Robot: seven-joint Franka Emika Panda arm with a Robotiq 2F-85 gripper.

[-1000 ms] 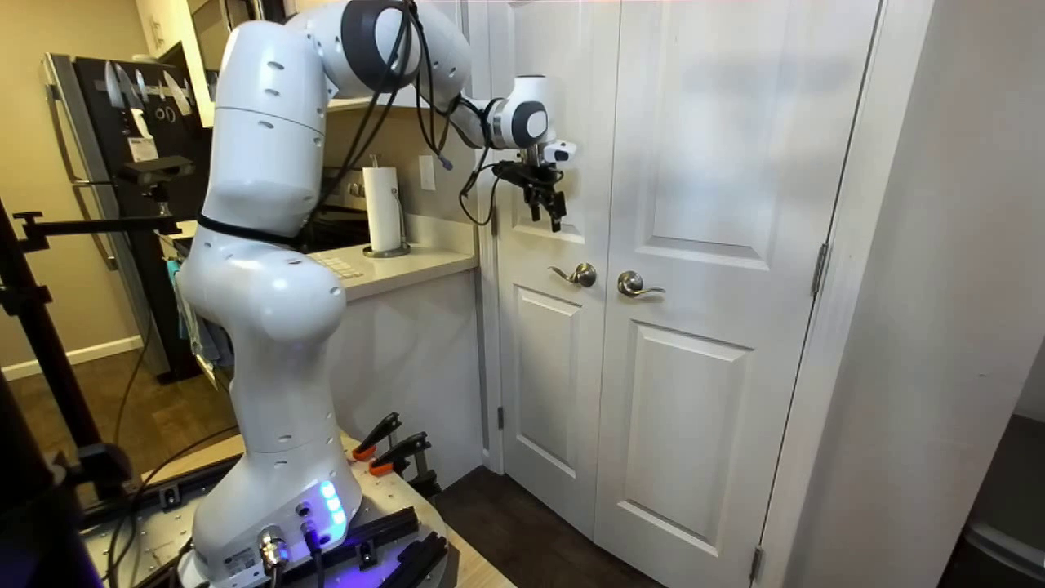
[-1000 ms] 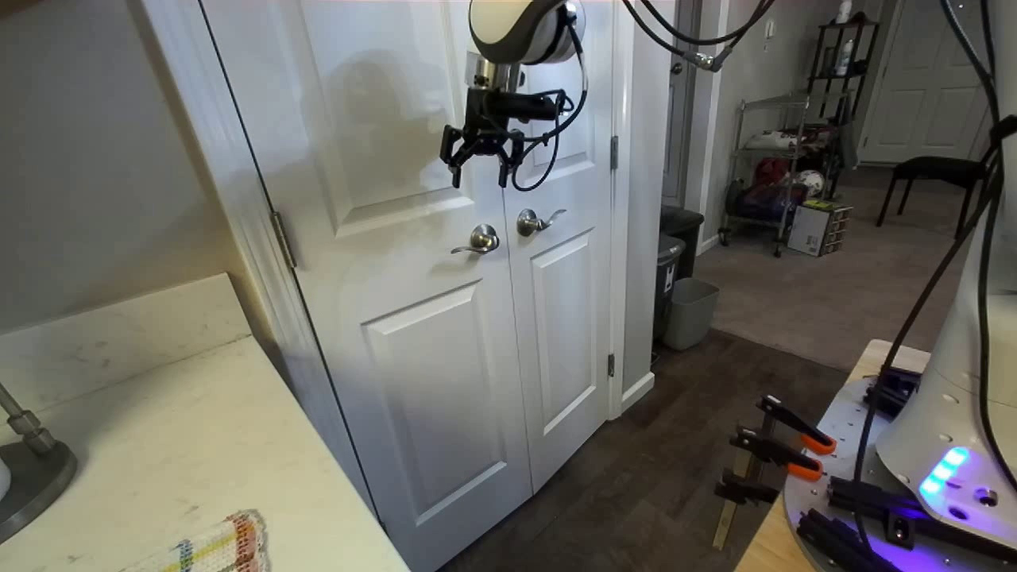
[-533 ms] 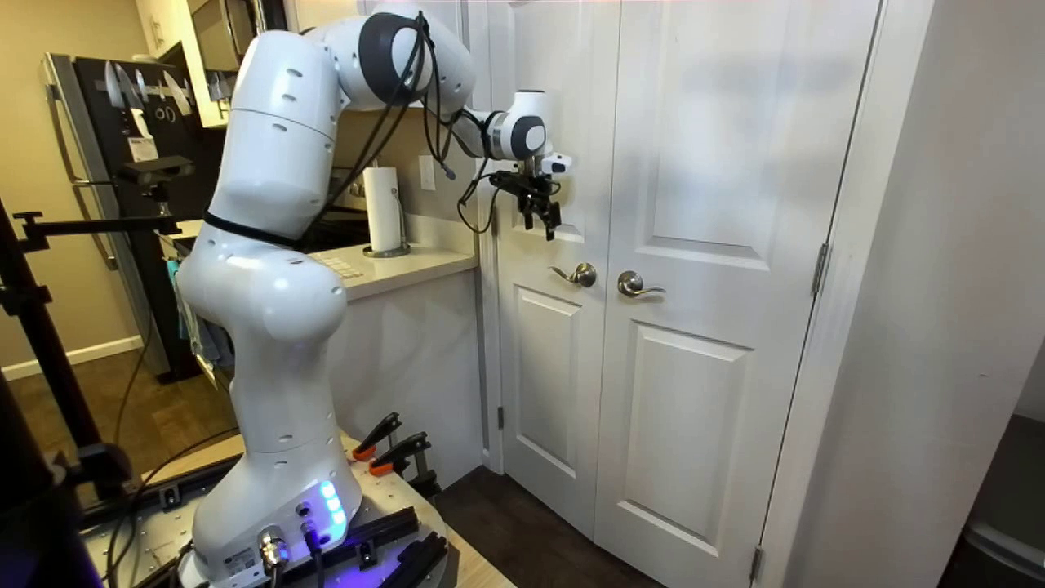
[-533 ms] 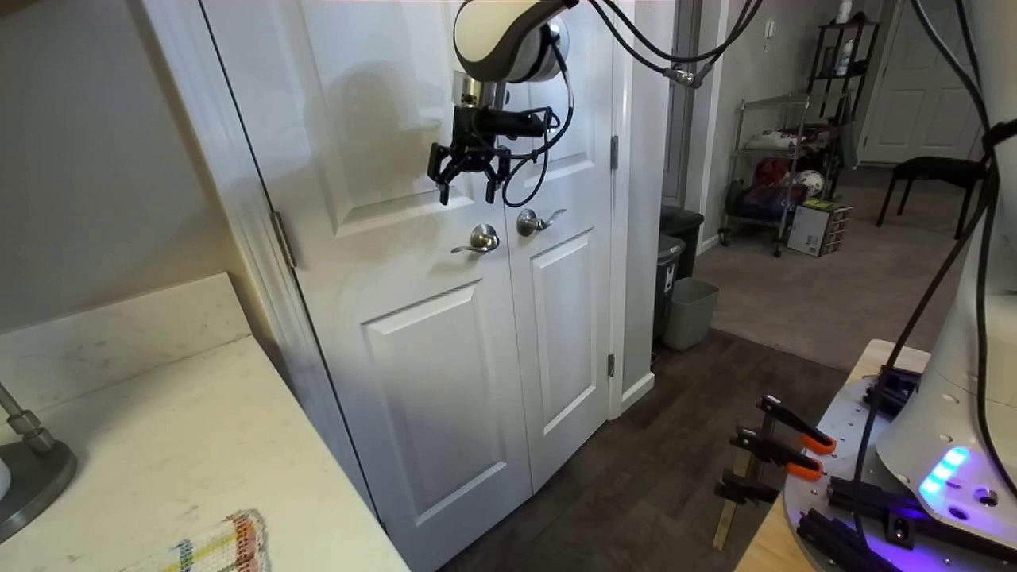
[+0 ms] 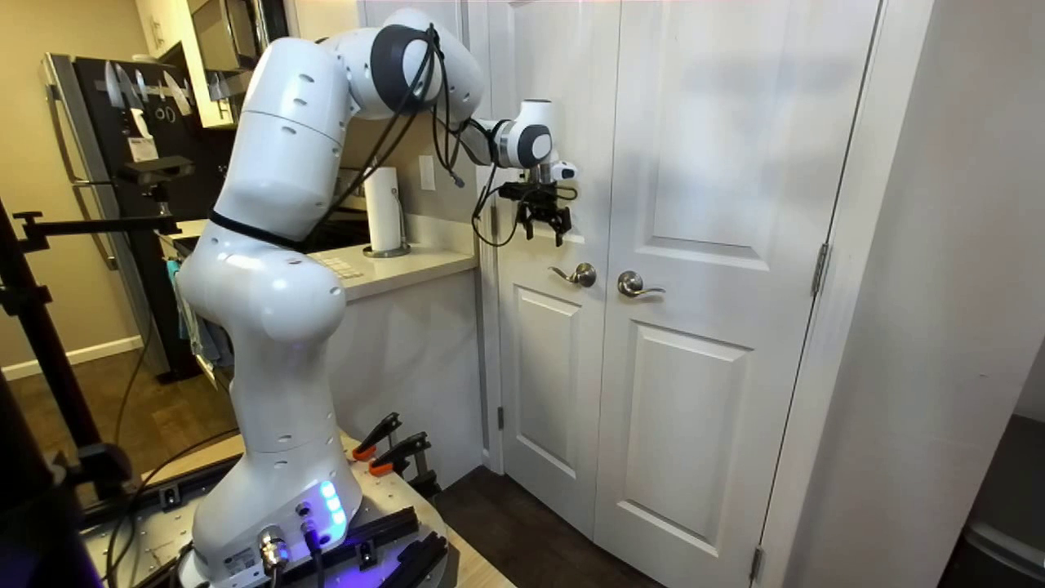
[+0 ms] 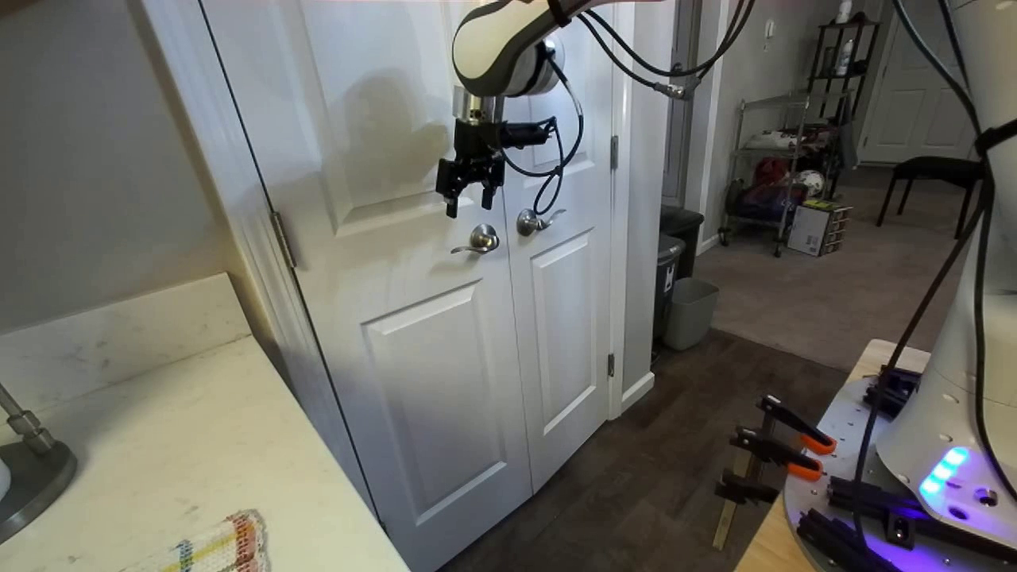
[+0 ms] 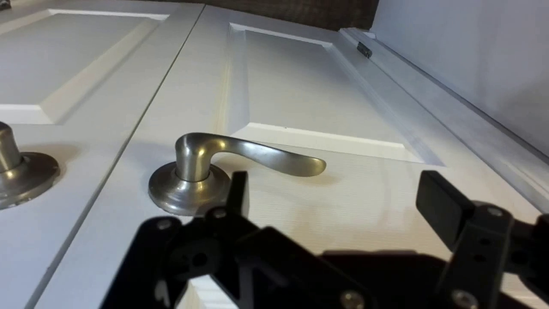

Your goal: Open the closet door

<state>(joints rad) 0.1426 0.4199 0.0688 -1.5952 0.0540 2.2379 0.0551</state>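
Hanging fingers-down, the gripper (image 7: 339,197) is spread wide, its tips above and near the lever handle (image 7: 257,152) of the closet door (image 5: 547,359); how far they stand off the door is hard to judge. That door is closed, hinged on its left edge in both exterior views, and meets the matching leaf (image 5: 718,294), whose second lever (image 5: 633,284) sits just across the seam. A black cable (image 6: 581,131) loops in front of that leaf. Just beside the hinge side juts a counter (image 5: 441,257) bearing a paper towel roll (image 5: 382,204). The robot's table (image 5: 473,563) faces the doors, orange-and-black clamps (image 6: 767,447) at its edge. Farther off are a grey bin (image 6: 691,314), a wheeled wire shelf (image 6: 775,102) and a fridge (image 5: 90,106) with knives (image 5: 113,84) on its side.
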